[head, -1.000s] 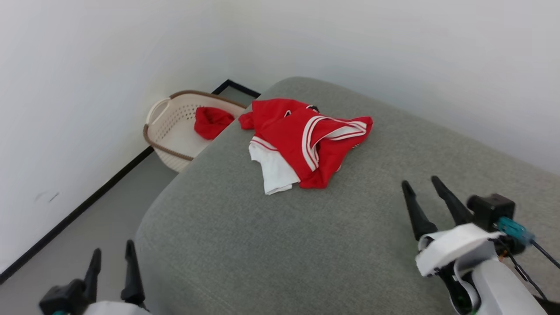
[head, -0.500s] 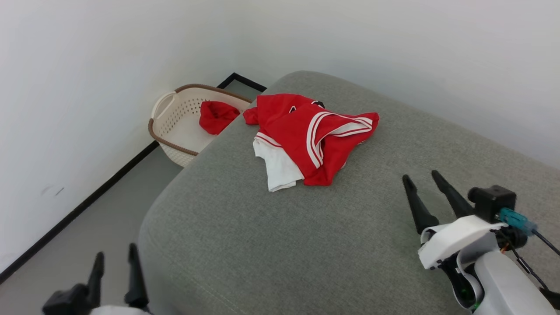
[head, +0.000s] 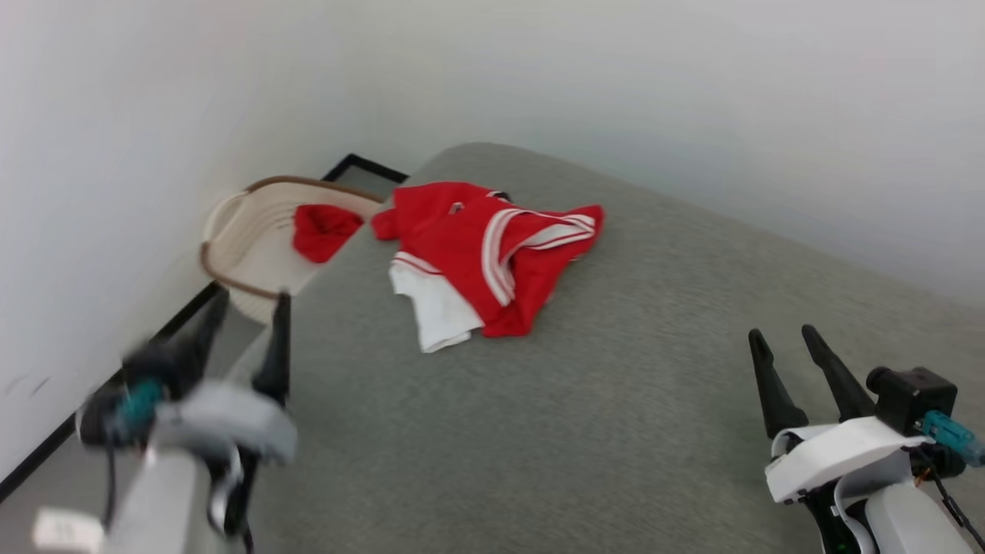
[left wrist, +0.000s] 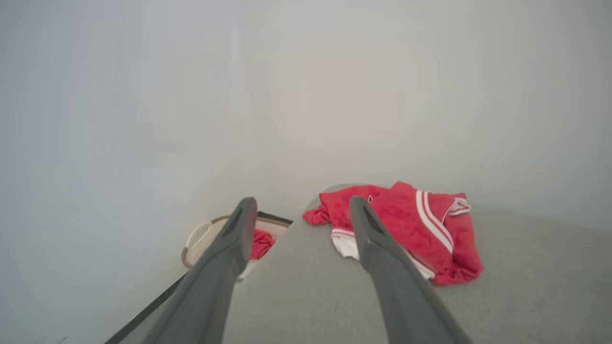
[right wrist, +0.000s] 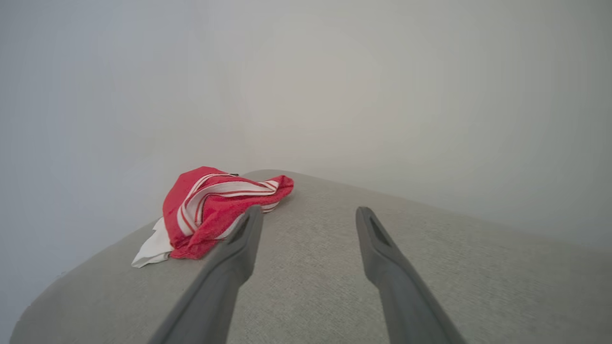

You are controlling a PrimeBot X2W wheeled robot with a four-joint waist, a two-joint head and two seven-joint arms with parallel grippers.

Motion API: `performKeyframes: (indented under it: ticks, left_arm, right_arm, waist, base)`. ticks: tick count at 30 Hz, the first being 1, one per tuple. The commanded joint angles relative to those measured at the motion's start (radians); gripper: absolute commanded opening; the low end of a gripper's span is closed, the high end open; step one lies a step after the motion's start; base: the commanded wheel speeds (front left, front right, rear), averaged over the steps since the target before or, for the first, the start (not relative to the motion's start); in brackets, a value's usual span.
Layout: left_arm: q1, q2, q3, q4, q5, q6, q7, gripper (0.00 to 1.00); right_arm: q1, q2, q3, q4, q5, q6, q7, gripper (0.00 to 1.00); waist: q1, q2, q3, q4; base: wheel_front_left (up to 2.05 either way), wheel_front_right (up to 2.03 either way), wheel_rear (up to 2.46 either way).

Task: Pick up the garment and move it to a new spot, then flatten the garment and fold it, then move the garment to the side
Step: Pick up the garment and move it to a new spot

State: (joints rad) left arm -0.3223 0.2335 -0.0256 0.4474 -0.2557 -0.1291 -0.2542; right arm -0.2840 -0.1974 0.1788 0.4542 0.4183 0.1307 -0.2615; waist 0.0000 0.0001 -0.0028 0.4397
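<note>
The garment [head: 492, 254], a red jersey with white sleeves and red-and-white striped trim, lies crumpled near the far left corner of the grey cushion [head: 616, 400]. It also shows in the left wrist view as the garment [left wrist: 420, 229] and in the right wrist view as the garment [right wrist: 210, 210]. My left gripper [head: 248, 304] is blurred at the lower left, raised beside the cushion's left edge, open and empty, well short of the jersey. My right gripper [head: 781, 338] hovers open over the cushion's near right, far from the jersey.
A cream laundry basket [head: 246, 246] with a brown rim stands on the floor in the corner, left of the cushion, holding a small plain red cloth [head: 323, 231]. White walls close in behind and to the left. A black skirting line [head: 46, 454] runs along the floor.
The camera has shifted, so the whole scene sits further left. My left arm has risen well up into view from the bottom edge. The jersey lies as before.
</note>
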Motion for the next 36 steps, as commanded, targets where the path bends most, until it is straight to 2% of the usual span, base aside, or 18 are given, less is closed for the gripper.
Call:
performKeyframes:
  ticks: [1,7,14,20,24,31,36]
  left_arm:
    - [-0.06,0.022,-0.021,0.022,-0.025,-0.002,0.006,1.0]
    - [-0.291,0.129,-0.125,0.141,-0.141,-0.002,0.066,1.0]
    - [-0.484,0.251,-0.273,0.294,-0.305,-0.001,0.183,1.0]
    - [-0.55,0.354,-0.448,0.333,-0.486,-0.001,0.381,1.0]
    - [-0.575,0.424,-0.552,0.312,-0.606,-0.001,0.516,1.0]
    - [-0.599,0.485,-0.65,0.321,-0.77,-0.001,0.674,1.0]
    - [-0.595,0.468,-0.698,0.363,-0.832,-0.001,0.712,1.0]
  right_arm:
    - [-0.008,0.001,0.004,-0.018,-0.008,0.0,-0.004,1.0]
    - [-0.053,-0.005,0.01,-0.055,-0.017,0.0,-0.005,1.0]
    - [-0.087,0.012,0.015,-0.079,-0.02,0.0,-0.005,1.0]
    - [-0.102,0.024,0.038,-0.096,-0.022,0.0,-0.005,1.0]
    - [-0.126,0.008,0.063,-0.102,-0.022,0.0,-0.005,1.0]
    - [-0.164,-0.007,0.078,-0.128,-0.018,0.0,-0.005,1.0]
    - [-0.174,-0.015,0.081,-0.145,-0.025,0.0,-0.005,1.0]
  waist:
    - [0.0,-0.0001,0.105,-0.167]
    - [0.0,-0.0001,0.206,-0.303]
    - [0.0,-0.0001,0.257,-0.427]
    - [0.0,-0.0001,0.297,-0.507]
    - [0.0,-0.0001,0.331,-0.545]
    - [0.0,-0.0001,0.394,-0.584]
    - [0.0,-0.0001,0.434,-0.595]
  base:
    - [0.0,0.0,0.0]
    - [0.0,0.0,0.0]
    - [0.0,0.0,0.0]
    - [0.0,0.0,0.0]
    - [0.0,0.0,0.0]
    - [0.0,0.0,0.0]
    - [0.0,0.0,0.0]
